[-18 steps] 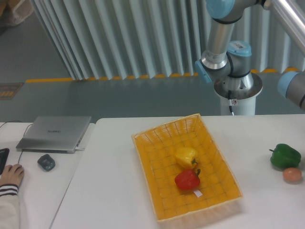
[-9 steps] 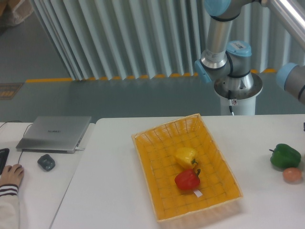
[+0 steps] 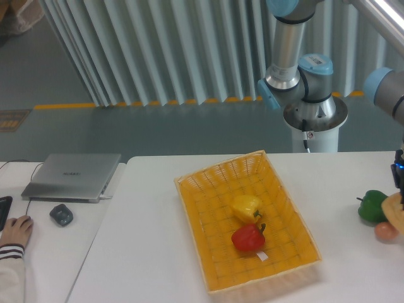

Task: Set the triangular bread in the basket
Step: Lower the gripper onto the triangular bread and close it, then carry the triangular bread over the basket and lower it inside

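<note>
The yellow-orange wicker basket [image 3: 208,214] lies in the middle of the white table, with a yellow bell pepper [image 3: 246,206] and a red bell pepper [image 3: 249,237] inside. At the right frame edge, part of the tan triangular bread [image 3: 397,213] shows, held above the table in front of the green pepper [image 3: 370,206]. My gripper [image 3: 399,189] is just above it, mostly cut off by the edge, and appears shut on the bread. It is well to the right of the basket.
A small orange-pink ball [image 3: 383,231] lies by the green pepper. A closed laptop [image 3: 72,175], a dark mouse [image 3: 61,214] and a person's hand [image 3: 14,230] are on the left table. The robot base [image 3: 314,113] stands behind the table.
The gripper with the triangular bread has come into view at the right edge, now partly covering the green pepper and ball. The arm's upper links have shifted slightly.
</note>
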